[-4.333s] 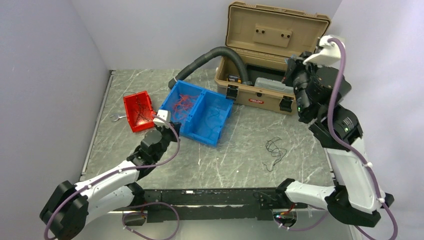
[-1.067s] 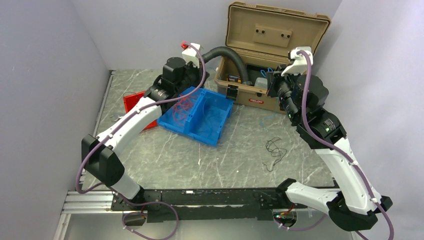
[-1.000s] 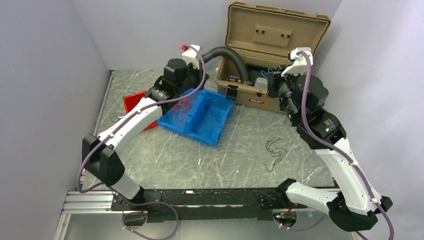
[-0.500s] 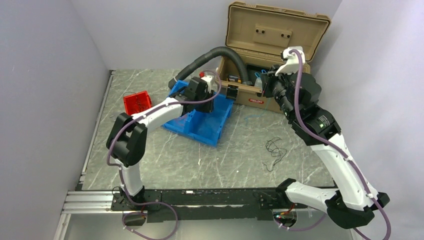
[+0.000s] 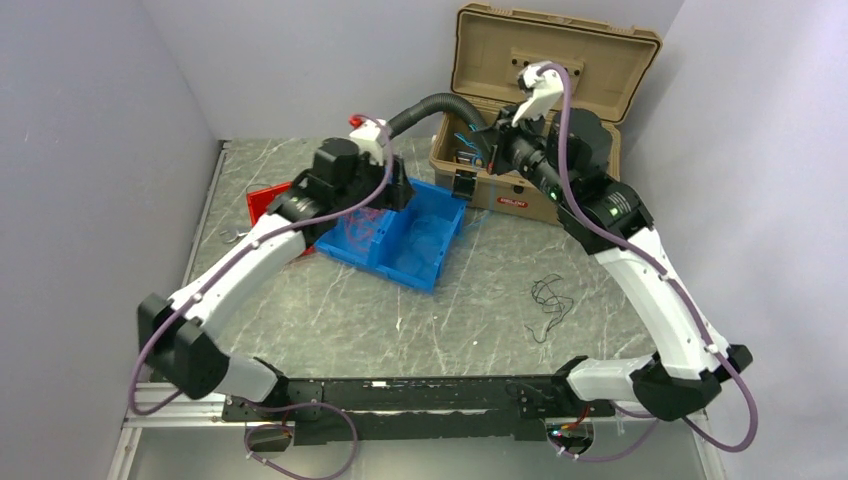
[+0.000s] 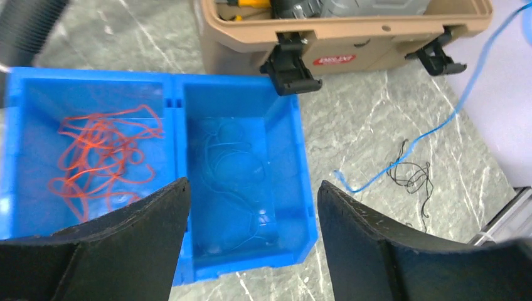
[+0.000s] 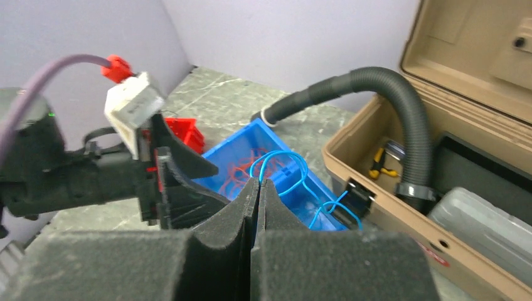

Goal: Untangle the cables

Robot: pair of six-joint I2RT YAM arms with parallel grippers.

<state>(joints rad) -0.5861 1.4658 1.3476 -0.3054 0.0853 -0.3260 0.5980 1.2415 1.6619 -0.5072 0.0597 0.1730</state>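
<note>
My right gripper (image 7: 258, 182) is shut on a thin blue cable (image 7: 285, 166) and holds it high by the toolbox's left end (image 5: 478, 140). That cable (image 6: 439, 125) hangs down, and its free end rests on the table beside the blue bin (image 6: 304, 188). Red cables (image 6: 100, 160) lie in the bin's left compartment and fine blue ones (image 6: 229, 169) in its right one. A small black tangle (image 5: 548, 300) lies on the table to the right. My left gripper (image 6: 252, 185) hovers open above the bin, nothing between its fingers.
An open tan toolbox (image 5: 540, 195) stands behind the bin, and a thick grey corrugated hose (image 5: 430, 105) arches out of it. A small red bin (image 5: 262, 205) sits left of the blue one, partly hidden behind my left arm. Grey walls close in both sides.
My left gripper has opened and risen out of the blue bin's right compartment. The right arm has swung left with the blue cable, towards the bin.
</note>
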